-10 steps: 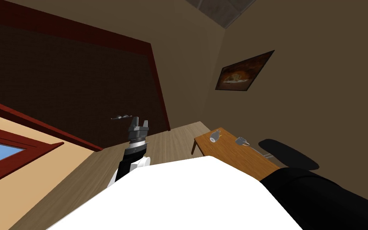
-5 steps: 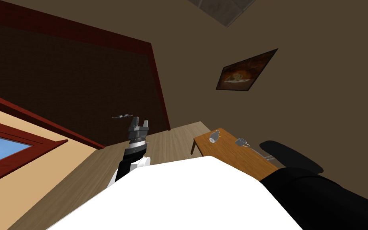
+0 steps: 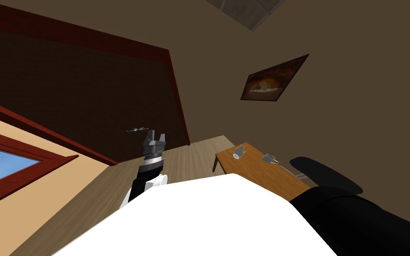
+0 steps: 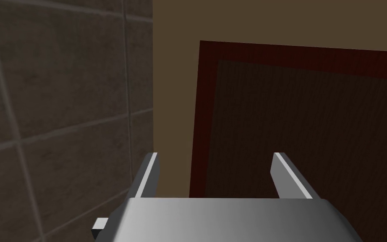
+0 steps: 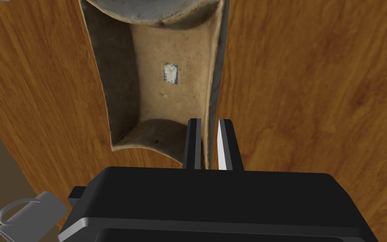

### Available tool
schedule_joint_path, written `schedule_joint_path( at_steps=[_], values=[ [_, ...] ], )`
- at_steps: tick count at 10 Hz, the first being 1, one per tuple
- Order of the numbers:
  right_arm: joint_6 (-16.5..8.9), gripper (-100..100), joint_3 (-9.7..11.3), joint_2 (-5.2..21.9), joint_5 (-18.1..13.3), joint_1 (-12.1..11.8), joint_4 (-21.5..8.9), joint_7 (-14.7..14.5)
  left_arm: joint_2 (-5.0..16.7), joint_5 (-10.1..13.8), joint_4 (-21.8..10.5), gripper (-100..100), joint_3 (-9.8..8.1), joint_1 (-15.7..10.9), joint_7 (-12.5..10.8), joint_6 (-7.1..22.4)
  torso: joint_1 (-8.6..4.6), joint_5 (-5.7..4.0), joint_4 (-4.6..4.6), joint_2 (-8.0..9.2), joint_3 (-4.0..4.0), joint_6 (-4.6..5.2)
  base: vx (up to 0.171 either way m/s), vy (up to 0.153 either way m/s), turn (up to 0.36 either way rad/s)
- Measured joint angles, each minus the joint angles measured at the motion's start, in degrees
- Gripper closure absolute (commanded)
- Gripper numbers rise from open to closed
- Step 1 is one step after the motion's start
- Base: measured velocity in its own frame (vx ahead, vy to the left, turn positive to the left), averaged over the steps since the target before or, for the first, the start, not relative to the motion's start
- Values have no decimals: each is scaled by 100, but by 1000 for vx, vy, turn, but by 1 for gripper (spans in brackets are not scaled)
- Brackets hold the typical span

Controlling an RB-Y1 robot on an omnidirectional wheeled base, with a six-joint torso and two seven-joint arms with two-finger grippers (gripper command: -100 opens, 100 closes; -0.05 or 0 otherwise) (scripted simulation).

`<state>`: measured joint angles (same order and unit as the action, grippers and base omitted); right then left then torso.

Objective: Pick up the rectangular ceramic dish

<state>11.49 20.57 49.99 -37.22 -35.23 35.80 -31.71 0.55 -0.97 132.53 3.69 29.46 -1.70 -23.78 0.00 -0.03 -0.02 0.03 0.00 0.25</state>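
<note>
Your biggest thing here is the wooden counter [image 5: 314, 84], orange-brown with a strong grain. In the head view it stands off to your right, in front of a black chair [image 3: 324, 173].

In the right wrist view the dish [image 5: 171, 96] lies lengthwise, running away from the hand over that counter. It is a long rectangular tray with a sandy beige floor, rounded inner corners and greyish walls. You cannot tell from this angle whether it rests on the wood or hangs just clear of it.

Your right jaws are closed down to a narrow slit on the dish's long side wall, near the corner closest to the hand. The dark finger [image 5: 193, 143] is inside the dish and the light one [image 5: 226, 145] is outside, with the wall pinched between them.

Your left arm [image 3: 148, 164] is raised ahead of you at your left. Your left jaws stand wide apart with nothing between the fingers [image 4: 148, 174].

A grey rounded thing [image 5: 155, 10] overlaps the far end of the dish; what it is cannot be made out. A grey mug [image 5: 29, 212] shows beside the right hand's black body, at the counter's edge.

On the dish floor sits one small white mark with a blue border [image 5: 170, 73], like a sticker or stamp. No writing on it can be read.
</note>
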Motion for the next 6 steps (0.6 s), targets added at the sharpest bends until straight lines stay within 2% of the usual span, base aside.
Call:
schedule_joint_path(
  at_steps=[1, 2, 3, 5, 6],
  values=[
    [0, 0, 0, -1, 0, 0, 0, 1, 0, 0, 0, 0, 0, 0, 0, 0, 1, 1, 0, 0, 0, 0, 0, 0, 0],
    [0, 100, 0, -1, 0, 0, 0, 1, 0, 0, 0, 0, 0, 0, 0, 0, 2, 1, 0, 0, 0, -1, 21, 64, -103],
    [-21, 100, 81, 165, 27, -110, 194, 127, 0, 0, 0, 0, 0, 1, 0, 0, 25, 8, -3, -4, -3, 5, 28, 94, -73],
    [100, 100, -13, 183, 31, -112, 81, 94, 0, 0, 0, 0, 1, 0, 0, 0, 30, 10, -1, -5, -3, -3, 7, 33, -4],
    [120, 0, -20, 179, 31, -110, 70, 79, 0, 0, 0, 0, 0, 0, 0, 0, 17, 8, 0, -2, -1, -4, 0, 0, 0]
  ],
)
